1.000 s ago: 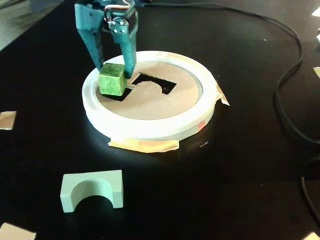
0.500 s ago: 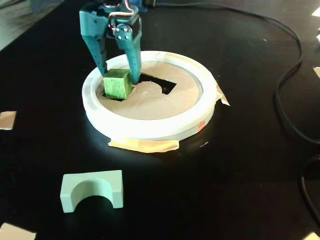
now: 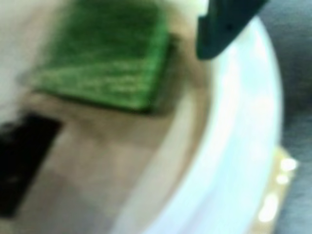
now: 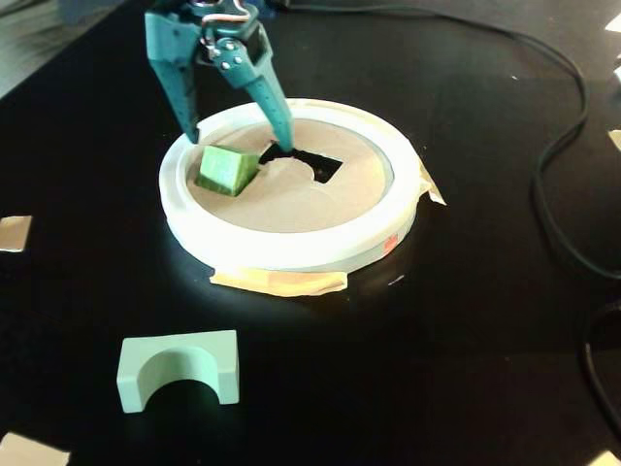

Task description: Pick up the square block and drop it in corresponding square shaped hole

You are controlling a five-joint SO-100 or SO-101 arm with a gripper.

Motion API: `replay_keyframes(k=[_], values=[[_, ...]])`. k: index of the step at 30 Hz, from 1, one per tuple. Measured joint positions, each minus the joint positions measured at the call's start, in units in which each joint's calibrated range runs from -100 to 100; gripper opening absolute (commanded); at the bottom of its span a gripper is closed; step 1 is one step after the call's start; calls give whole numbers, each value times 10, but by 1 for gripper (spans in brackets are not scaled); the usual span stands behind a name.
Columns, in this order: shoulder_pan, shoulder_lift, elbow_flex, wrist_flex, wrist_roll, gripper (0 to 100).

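Observation:
A green square block [image 4: 226,170] lies tilted on the brown cardboard lid [image 4: 291,204] inside a white ring [image 4: 291,248], just left of the dark cut-out hole [image 4: 325,165]. My teal gripper [image 4: 238,138] is open right above the block, one fingertip near the ring's left rim and the other at the hole's edge, not gripping it. In the blurred wrist view the block [image 3: 107,53] fills the upper left, one dark finger [image 3: 224,24] is at the top right over the white ring [image 3: 243,122], and a dark hole [image 3: 24,161] is at the lower left.
A pale green arch-shaped block [image 4: 178,369] stands on the black table in front of the ring. Tan tape [image 4: 281,282] sticks out under the ring. Black cables [image 4: 563,146] run along the right side. Small tan scraps [image 4: 14,231] lie at the left edge.

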Motion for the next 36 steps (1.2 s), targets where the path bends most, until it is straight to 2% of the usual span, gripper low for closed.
replay_keyframes(k=[7,14,20,36], values=[[-22,-67,0,22,-9,85],[23,-105,0,28,6,84],[95,-106,0,28,26,84],[96,-23,0,3,26,84]])
